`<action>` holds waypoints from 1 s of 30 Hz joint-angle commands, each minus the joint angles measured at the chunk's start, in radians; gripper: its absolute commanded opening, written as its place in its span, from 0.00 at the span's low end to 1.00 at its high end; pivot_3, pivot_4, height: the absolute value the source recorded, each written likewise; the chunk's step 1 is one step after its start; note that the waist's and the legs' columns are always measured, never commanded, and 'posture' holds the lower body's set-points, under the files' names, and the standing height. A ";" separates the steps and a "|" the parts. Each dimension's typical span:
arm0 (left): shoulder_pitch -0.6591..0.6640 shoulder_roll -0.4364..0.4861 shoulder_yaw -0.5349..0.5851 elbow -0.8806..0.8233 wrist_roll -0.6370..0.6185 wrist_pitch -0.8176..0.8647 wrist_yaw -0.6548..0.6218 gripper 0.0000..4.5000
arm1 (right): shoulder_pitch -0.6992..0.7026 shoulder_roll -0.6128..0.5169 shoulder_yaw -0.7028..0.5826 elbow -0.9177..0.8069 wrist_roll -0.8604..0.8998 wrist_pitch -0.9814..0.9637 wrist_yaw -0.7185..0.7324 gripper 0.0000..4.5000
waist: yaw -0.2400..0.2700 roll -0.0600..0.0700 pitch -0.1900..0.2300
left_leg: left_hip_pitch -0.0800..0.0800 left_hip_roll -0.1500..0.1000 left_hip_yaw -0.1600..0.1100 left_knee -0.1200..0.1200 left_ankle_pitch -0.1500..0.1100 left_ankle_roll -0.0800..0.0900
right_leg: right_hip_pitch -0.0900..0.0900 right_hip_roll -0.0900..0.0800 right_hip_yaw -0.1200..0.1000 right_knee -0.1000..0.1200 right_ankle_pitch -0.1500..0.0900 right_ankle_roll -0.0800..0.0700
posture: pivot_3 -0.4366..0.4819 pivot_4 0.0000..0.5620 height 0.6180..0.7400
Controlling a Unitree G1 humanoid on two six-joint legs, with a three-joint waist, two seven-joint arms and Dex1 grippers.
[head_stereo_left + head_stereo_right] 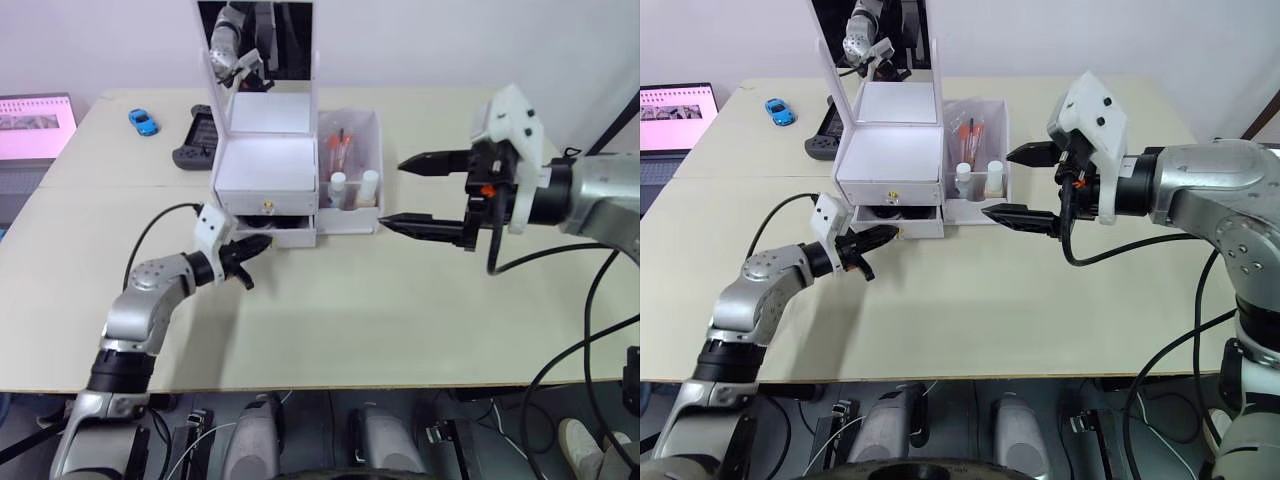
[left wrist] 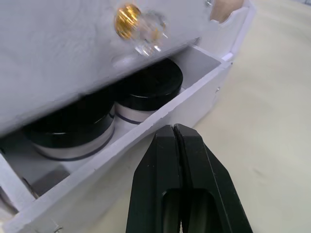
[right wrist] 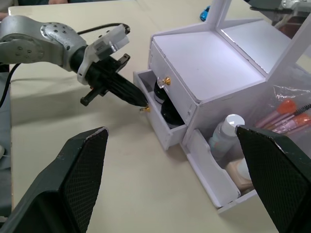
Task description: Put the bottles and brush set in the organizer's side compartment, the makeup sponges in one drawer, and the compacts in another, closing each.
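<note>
The white plastic organizer [image 1: 265, 165] stands toward the bench's [image 1: 350, 310] far edge, mirror lid upright. Its lower drawer [image 3: 163, 127] is part open, holding two round black compacts [image 2: 148, 87] side by side. The left hand [image 1: 250, 250], fingers pressed together, touches that drawer's gold knob. Bottles [image 1: 352, 185] stand upright in the side compartment [image 1: 350, 150] with the brush set [image 1: 337, 150]. The right hand [image 1: 417, 195] hovers spread wide, empty.

Left gripper [image 3: 141, 104] at lower drawer [image 3: 163, 128] — compacts [image 3: 165, 104] inside.
</note>
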 commanded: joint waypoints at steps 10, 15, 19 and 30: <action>-0.147 -0.060 -0.019 0.141 0.066 -0.112 0.010 0.01 | 0.024 -0.029 -0.065 -0.055 0.023 0.016 -0.051 1.00 | 0.022 0.000 0.000 | 0.000 0.000 0.000 0.001 0.000 0.000 | 0.000 0.000 0.000 0.000 0.001 0.001 | 0.48 0.27 1.00; -0.158 -0.060 -0.022 0.152 0.068 -0.115 -0.003 0.01 | 0.028 -0.028 -0.078 -0.061 0.033 0.028 -0.065 1.00 | 0.023 0.000 0.000 | 0.000 0.000 0.000 0.003 0.000 0.000 | 0.001 0.000 0.000 0.000 0.001 0.001 | 0.48 0.27 1.00; -0.125 -0.025 -0.008 0.100 0.040 -0.075 -0.045 0.01 | 0.071 -0.039 -0.115 -0.049 0.074 0.063 -0.063 1.00 | 0.022 0.000 0.000 | 0.000 0.000 0.000 0.003 0.000 0.000 | 0.002 0.000 0.000 0.000 0.001 0.001 | 0.48 0.27 1.00; 0.008 0.247 0.204 0.012 -0.140 0.036 -0.240 0.99 | 0.617 -0.054 -0.420 0.120 -0.200 -0.249 -0.005 1.00 | 0.021 0.000 0.000 | 0.000 0.000 -0.001 0.002 0.000 0.000 | 0.002 0.000 -0.001 -0.001 0.001 0.001 | 0.48 0.27 1.00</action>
